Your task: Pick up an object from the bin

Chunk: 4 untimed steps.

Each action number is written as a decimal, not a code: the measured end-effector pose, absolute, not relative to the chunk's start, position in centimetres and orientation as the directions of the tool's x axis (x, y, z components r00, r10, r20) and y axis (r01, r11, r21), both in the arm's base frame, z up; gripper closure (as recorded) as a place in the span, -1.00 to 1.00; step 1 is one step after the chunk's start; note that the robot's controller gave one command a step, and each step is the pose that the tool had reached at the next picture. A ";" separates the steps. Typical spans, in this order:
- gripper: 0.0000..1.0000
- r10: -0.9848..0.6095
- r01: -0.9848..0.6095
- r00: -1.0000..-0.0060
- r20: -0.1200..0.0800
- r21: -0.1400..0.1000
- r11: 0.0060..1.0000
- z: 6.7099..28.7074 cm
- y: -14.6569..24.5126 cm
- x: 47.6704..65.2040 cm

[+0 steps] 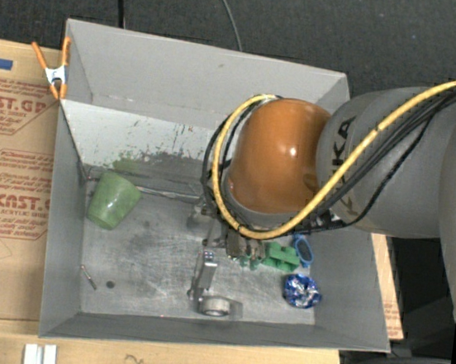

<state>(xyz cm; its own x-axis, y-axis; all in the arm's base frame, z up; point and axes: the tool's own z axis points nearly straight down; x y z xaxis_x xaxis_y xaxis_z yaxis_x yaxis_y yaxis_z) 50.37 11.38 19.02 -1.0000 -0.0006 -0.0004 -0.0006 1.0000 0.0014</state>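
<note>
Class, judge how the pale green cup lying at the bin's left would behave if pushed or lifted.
The cup lies on its side, so a push would probably roll it. It looks like thin translucent plastic: likely light, possibly giving under a squeeze.

One camera, high over the grey bin, looking down at a slant.

The camera looks down into the bin (184,71) from above and somewhat to one side. It is near enough that the bin takes up most of the frame, with a margin of surroundings on every edge. The arm (412,176) comes in from the frame's right. Its orange cover (277,154) stands between the lens and the gripper (207,278), which shows below the cover. The wall beyond the gripper shows its broad inner face, the wall on the gripper's near side only a narrow strip, so the lens leans toward the far wall.
</note>
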 end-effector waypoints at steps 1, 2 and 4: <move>-1.00 -0.140 -0.140 -0.990 0.005 -0.001 0.990 13.1 5.6 49.1; -1.00 -0.587 -0.587 -0.810 -0.020 -0.008 0.810 7.8 6.0 49.2; 1.00 -0.596 -0.596 -0.803 -0.009 -0.005 0.803 21.4 5.4 50.7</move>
